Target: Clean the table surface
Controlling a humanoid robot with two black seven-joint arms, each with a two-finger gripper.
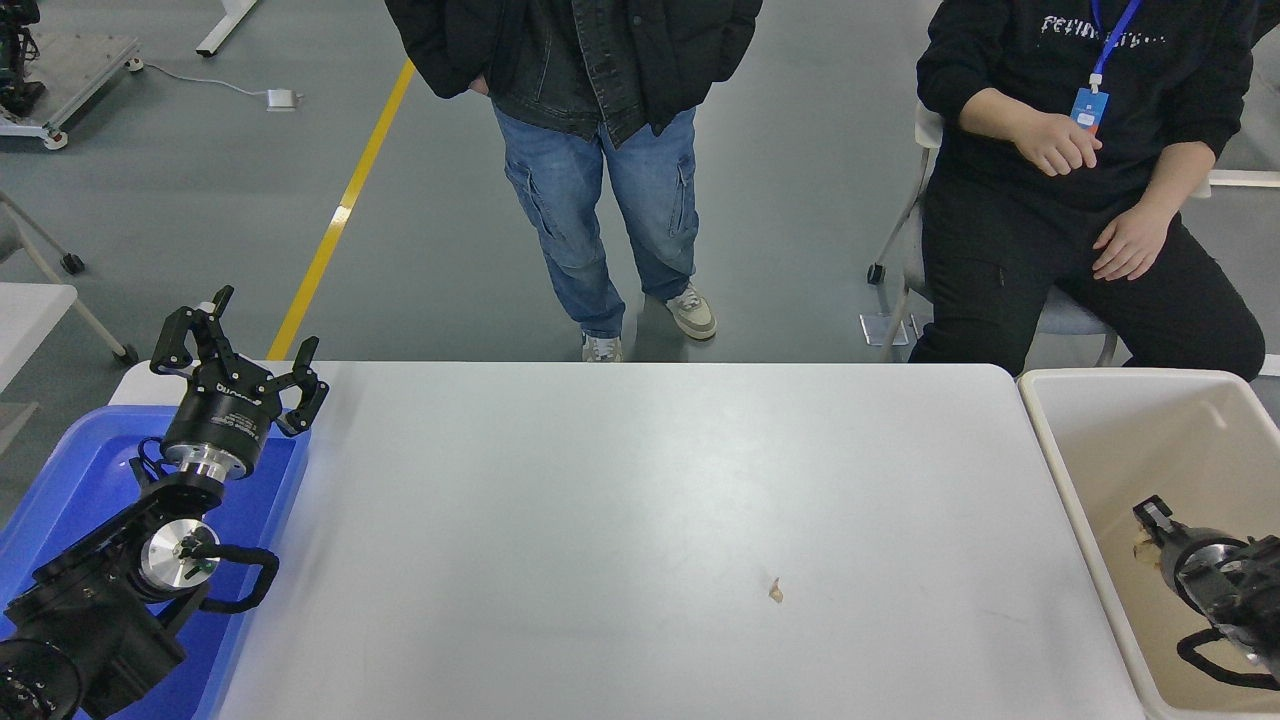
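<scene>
The right claw (1150, 527) is seen over the beige bin (1060, 470), seemingly closed on a pale scrap; the left claw (240, 352) is parked open above the blue tray (60, 480). On the table surface (640, 480) one small crumb (774, 592) remains; it should be approached unobstructed, pinched low.

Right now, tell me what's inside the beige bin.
The right gripper is inside the beige bin, with a small pale scrap at its tip. The floor beneath the arm is hidden; the rest looks bare.
</scene>
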